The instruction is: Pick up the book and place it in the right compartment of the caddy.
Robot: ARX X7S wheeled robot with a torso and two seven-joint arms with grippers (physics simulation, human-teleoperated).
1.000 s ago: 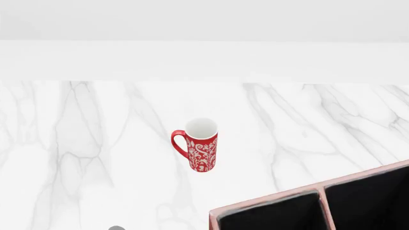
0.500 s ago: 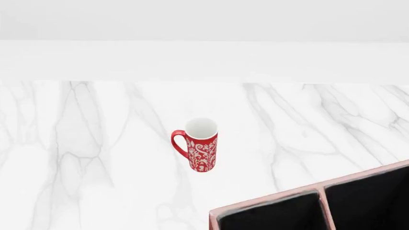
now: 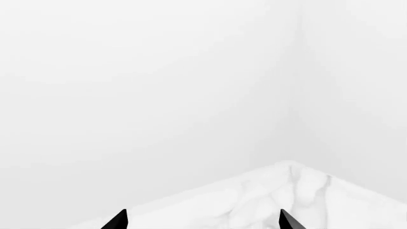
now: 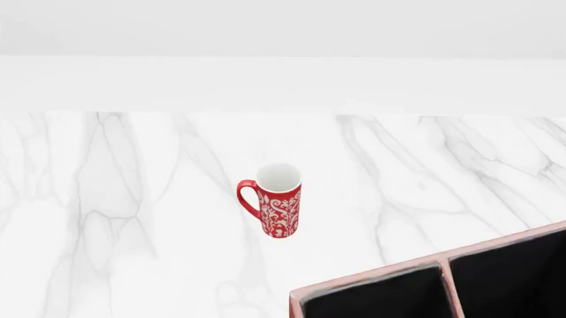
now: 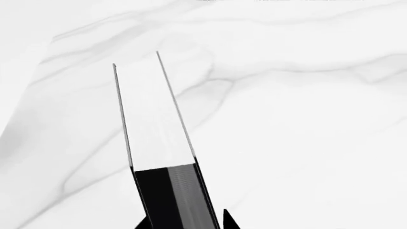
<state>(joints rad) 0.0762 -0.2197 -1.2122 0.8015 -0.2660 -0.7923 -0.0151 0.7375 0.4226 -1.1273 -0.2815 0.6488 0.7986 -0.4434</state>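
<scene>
In the right wrist view the book (image 5: 156, 124) has white page edges and a black end. It stands between the two black fingertips of my right gripper (image 5: 184, 223), which is shut on it and holds it over the marble top. My left gripper (image 3: 202, 222) is open and empty, with its two black fingertips far apart above a marble corner. The caddy (image 4: 372, 273) shows at the lower right of the head view, with a pinkish rim and two black-lined compartments. Neither gripper nor the book shows in the head view.
A tall red patterned mug (image 4: 276, 199) with a white inside stands on the marble table (image 4: 124, 199), left of and beyond the caddy. A white wall runs behind the table.
A small grey shape at the bottom edge of the head view one second ago is gone from view. The mug and the caddy have not moved.
</scene>
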